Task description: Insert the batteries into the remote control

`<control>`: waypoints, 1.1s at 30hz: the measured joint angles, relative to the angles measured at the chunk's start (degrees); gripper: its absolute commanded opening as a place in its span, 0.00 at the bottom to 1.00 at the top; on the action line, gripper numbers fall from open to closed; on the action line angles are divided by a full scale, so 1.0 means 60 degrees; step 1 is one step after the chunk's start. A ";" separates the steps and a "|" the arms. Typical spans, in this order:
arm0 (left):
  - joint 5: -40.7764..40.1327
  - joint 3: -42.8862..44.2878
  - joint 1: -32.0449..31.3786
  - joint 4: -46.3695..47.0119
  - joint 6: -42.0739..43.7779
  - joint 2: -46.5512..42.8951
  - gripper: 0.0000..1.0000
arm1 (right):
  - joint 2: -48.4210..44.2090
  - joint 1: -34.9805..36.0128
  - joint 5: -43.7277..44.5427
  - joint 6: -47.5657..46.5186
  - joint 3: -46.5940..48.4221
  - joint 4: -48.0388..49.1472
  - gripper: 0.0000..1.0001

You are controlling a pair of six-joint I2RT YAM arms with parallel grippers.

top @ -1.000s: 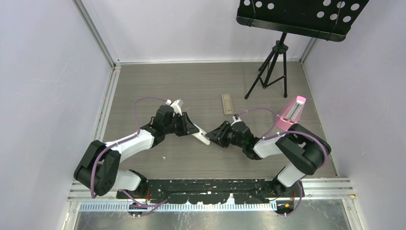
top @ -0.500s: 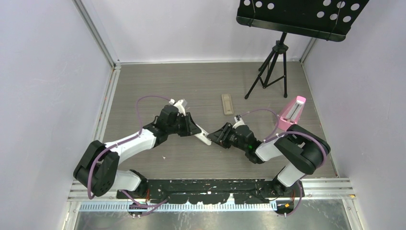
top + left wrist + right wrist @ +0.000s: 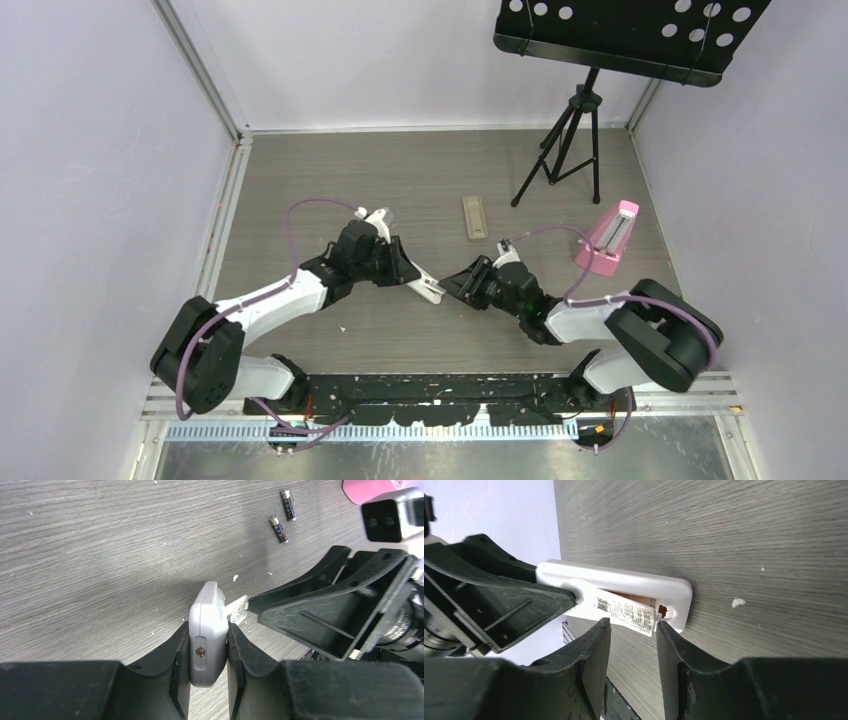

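One remote control (image 3: 206, 610) in left hand (image 3: 208, 645); two batteries (image 3: 278, 529) loose (no battery seen inside).

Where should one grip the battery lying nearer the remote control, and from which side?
Grip the nearer battery at mid-length, across its round body, coming straight down from above. It lies flat on the table, apart from the other battery, so jaws probably fit on both sides.
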 measured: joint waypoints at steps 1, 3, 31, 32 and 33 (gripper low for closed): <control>-0.0076 0.0007 -0.0018 -0.0098 0.0000 -0.0069 0.00 | -0.0277 0.0015 0.0131 0.0015 -0.0011 -0.0255 0.44; -0.0211 0.0051 -0.0062 -0.0372 0.0033 -0.0208 0.00 | -0.0889 0.0029 0.0448 0.0047 -0.0015 -0.0812 0.45; 0.3242 0.2728 -0.0193 -0.4014 0.3850 0.0011 0.00 | -0.3701 0.0044 -0.1694 -0.5530 0.2674 -0.6841 0.83; 0.3639 0.2634 -0.0193 -0.3883 0.3912 -0.0022 0.00 | -0.3690 0.0044 -0.2058 -0.5683 0.2685 -0.6783 0.83; 0.3912 0.2550 -0.0193 -0.3810 0.3945 -0.0058 0.00 | -0.3687 0.0047 -0.2375 -0.5803 0.2685 -0.6765 0.83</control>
